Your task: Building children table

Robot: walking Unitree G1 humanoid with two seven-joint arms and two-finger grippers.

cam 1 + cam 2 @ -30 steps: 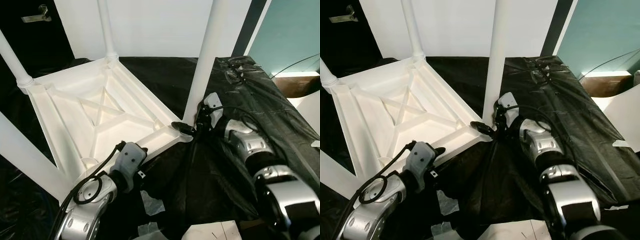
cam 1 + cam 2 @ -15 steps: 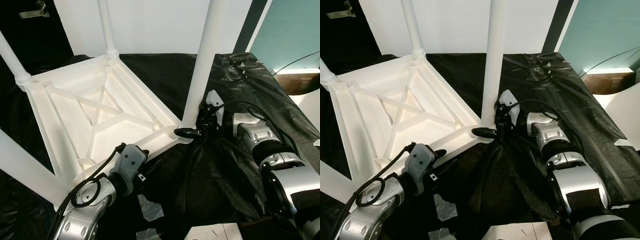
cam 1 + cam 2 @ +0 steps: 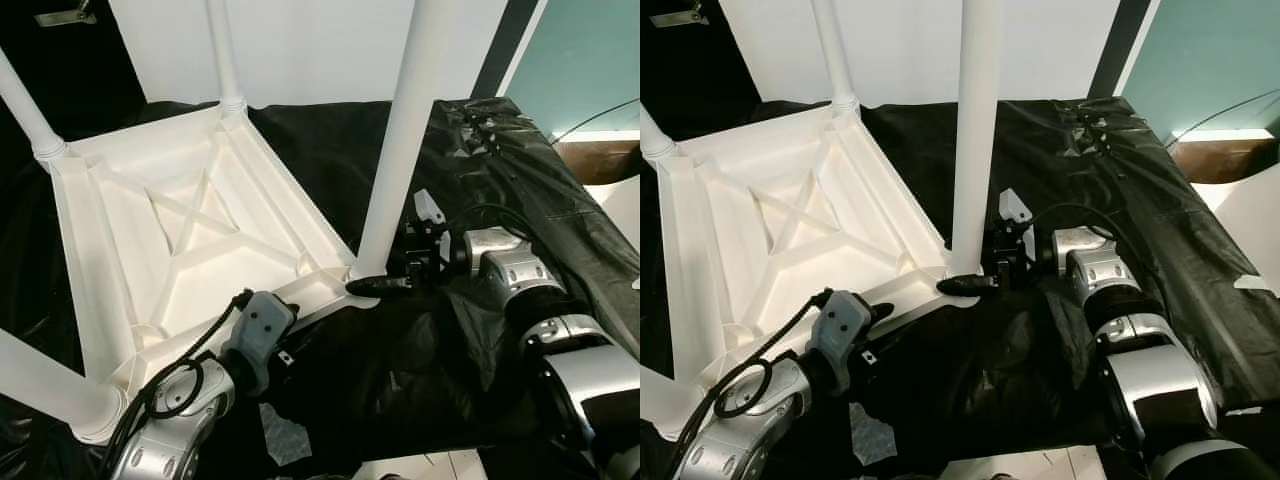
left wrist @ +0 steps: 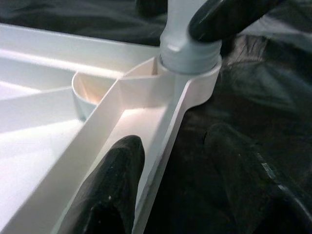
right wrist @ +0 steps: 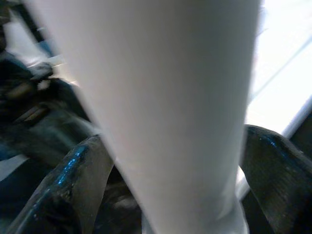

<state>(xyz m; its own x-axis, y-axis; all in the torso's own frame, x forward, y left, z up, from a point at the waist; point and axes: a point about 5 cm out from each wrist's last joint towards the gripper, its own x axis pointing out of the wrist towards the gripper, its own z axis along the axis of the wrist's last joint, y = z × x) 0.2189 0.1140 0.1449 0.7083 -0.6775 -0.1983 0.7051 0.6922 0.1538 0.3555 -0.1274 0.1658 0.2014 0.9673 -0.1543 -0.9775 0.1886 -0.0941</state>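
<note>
Four white legs on upturned table (image 3: 170, 230); right gripper (image 3: 372, 285) pinching near leg (image 3: 400, 140) at base; left gripper (image 4: 170, 161) spread astride table rim; black sheet (image 3: 420, 350) beneath.

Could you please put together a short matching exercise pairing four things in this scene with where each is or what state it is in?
Things:
1. right hand
2. left hand
3. upturned white tabletop
4. black sheet

States:
A. lies underside up, ribs in a cross showing
B. closed around the base of the near right leg
C. spread beneath the table and arms
D. straddles the tabletop's near edge rail, one finger on either side

Pairs: 1-B, 2-D, 3-A, 4-C
</note>
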